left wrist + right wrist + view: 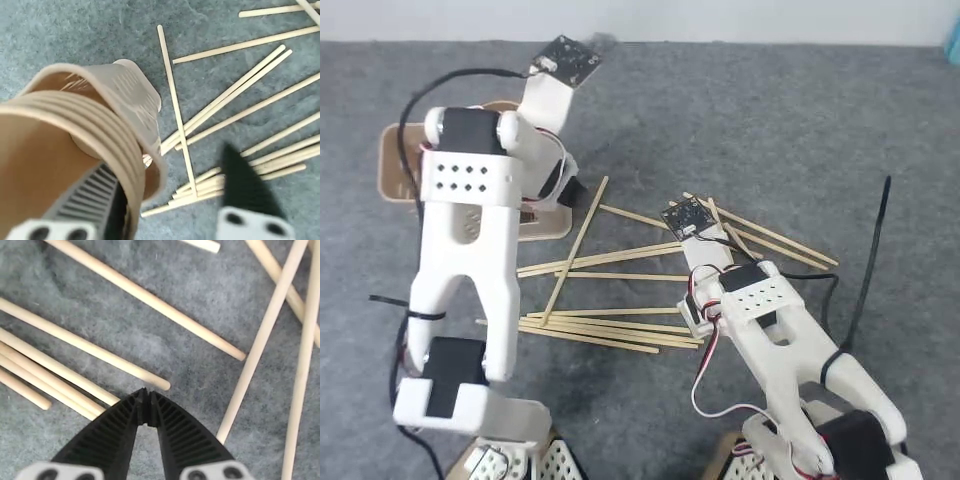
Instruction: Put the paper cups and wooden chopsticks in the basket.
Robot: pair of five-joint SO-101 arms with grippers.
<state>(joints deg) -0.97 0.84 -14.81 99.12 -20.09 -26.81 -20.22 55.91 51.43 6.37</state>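
A coarse grey, felt-like covering spreads across the whole tabletop [770,120], and a strip of pale wall [720,20] closes it off at the far edge. Each white plastic arm carries a small dark circuit board [570,60] at its wrist, and the marks on both boards are too small to read. The left tool [170,170] is released, its fingers standing wide apart. Its grey ridged finger [85,200] lies against a stack of brown paper cups [45,150], nested so that their rolled rims sit one behind the other. Its black pointed finger [245,185] stands well clear of the stack, above the litter of sticks. Just beyond this tool's ridged finger is the tan-rimmed basket [132,95] of pale slotted plastic. The cups sit at its mouth, though I cannot tell whether they rest on its floor. Long, pale wooden chopsticks [172,90] lie flat on the grey surface beyond the black finger, some crossing and some bunched side by side, and in the high view they spread between the two tools. The right tool [148,392] is clenched, its two black ridged fingers [185,435] meeting at the tips with nothing caught between them. It hangs low over the grey covering. The blunt end of one chopstick lies just beside its tips, and further sticks fan out on both sides of it.
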